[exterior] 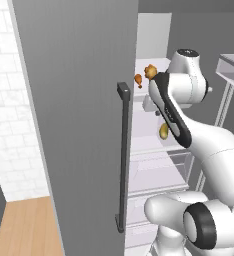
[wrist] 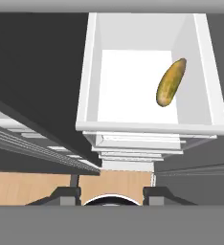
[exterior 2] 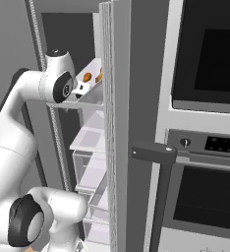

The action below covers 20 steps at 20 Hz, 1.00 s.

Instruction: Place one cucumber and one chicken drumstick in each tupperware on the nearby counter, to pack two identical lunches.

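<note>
The white arm's two-finger claw point(wrist: 112, 194) reaches into the open refrigerator, its two small dark fingertips point(wrist: 70, 194) standing apart with nothing between them, touching nothing. Beyond the tips, a yellow-green oblong cucumber point(wrist: 171, 82) lies tilted on the floor of a white plastic shelf bin point(wrist: 92, 72), near its right wall. Two golden-brown chicken drumsticks point(exterior: 150, 71) sit on a higher white shelf beside the arm's wrist.

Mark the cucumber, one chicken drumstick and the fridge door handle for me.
cucumber point(wrist: 171, 82): hand view, middle of its green-yellow body, lying on the white shelf.
chicken drumstick point(exterior: 150, 71): left base view, its bulbous orange end, on the upper shelf.
fridge door handle point(exterior: 123, 155): left base view, midway down the dark vertical bar.
</note>
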Motion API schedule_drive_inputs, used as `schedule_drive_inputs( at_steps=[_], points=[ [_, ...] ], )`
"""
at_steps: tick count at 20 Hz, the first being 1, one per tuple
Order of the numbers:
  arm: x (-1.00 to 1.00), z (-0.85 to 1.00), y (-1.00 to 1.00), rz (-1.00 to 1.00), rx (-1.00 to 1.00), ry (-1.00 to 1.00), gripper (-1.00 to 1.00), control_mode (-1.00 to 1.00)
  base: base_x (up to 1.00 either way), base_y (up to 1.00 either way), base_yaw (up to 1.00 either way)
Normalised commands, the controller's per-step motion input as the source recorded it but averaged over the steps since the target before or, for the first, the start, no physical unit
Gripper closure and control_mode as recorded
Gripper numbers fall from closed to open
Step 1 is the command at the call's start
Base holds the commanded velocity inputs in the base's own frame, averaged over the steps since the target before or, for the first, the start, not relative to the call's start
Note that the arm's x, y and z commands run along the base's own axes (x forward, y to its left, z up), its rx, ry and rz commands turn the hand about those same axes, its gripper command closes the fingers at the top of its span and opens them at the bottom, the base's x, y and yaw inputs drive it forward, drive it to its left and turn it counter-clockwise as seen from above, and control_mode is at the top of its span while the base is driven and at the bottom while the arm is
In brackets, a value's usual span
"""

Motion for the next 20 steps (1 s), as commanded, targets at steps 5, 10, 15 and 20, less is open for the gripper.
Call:
schedule_drive_inputs(
  at_steps=[5, 10, 15, 20],
  points=[
    [-0.04, 0.00, -0.07, -0.04, 0.00, -0.01, -1.00, -1.00, 0.00, 0.00, 0.00],
    [0.11, 0.13, -0.33, -0.27, 0.01, -0.11, -1.00, -1.00, 0.00, 0.00, 0.00],
    [0.10, 0.36, -0.25, -0.37, 0.03, -0.13, -1.00, -1.00, 0.00, 0.00, 0.00],
    [0.27, 0.35, -0.01, -0.17, 0.00, -0.19, -1.00, -1.00, 0.00, 0.00, 0.00]
  ],
)
